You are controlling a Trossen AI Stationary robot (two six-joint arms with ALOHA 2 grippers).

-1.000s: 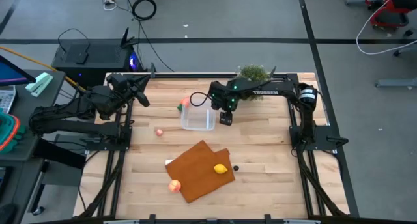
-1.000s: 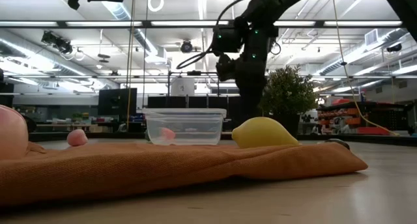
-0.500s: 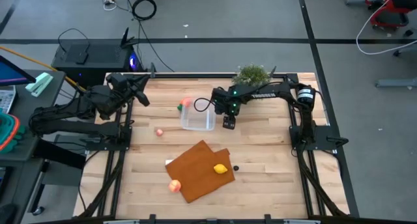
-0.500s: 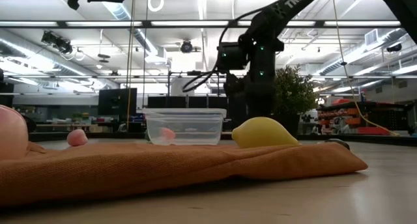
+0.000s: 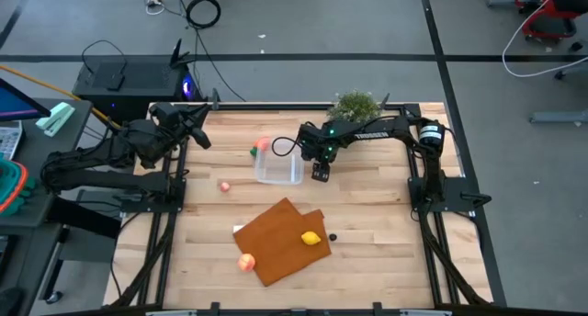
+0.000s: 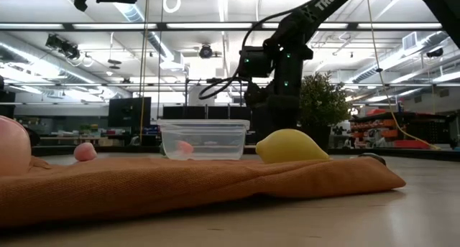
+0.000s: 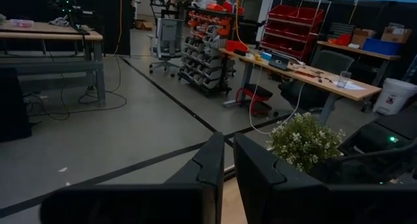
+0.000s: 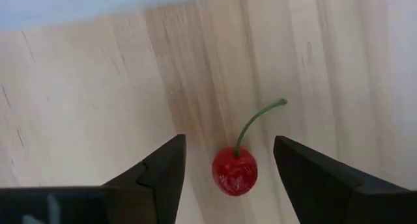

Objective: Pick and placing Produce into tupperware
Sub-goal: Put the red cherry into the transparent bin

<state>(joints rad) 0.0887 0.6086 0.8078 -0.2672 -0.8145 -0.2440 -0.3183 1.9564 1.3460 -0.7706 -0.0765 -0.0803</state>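
Observation:
My right gripper (image 5: pixel 319 173) (image 8: pixel 228 142) hangs open just right of the clear tupperware (image 5: pixel 278 168) (image 6: pixel 204 138), pointing down. A small red cherry (image 8: pixel 234 171) with a green stem lies on the wood between its fingers, touching neither. A yellow lemon (image 5: pixel 312 238) (image 6: pixel 291 146) rests on the orange-brown mat (image 5: pixel 280 245). A peach-coloured fruit (image 5: pixel 245 262) sits at the mat's near left edge. A pink piece (image 5: pixel 224 186), a green piece (image 5: pixel 254 152), a pinkish-orange piece (image 5: pixel 264 144) and a dark piece (image 5: pixel 333 236) lie on the table. My left gripper (image 5: pixel 197 132) (image 7: pixel 228 165) waits shut, raised at the far left.
A bushy potted plant (image 5: pixel 356 105) stands at the far edge behind the right arm. The mat takes up the near middle of the table. Bare wood lies right of the tupperware and between it and the mat.
My right gripper has moved down toward the table and slightly toward the near edge, staying beside the tupperware's right side. Nothing else has moved.

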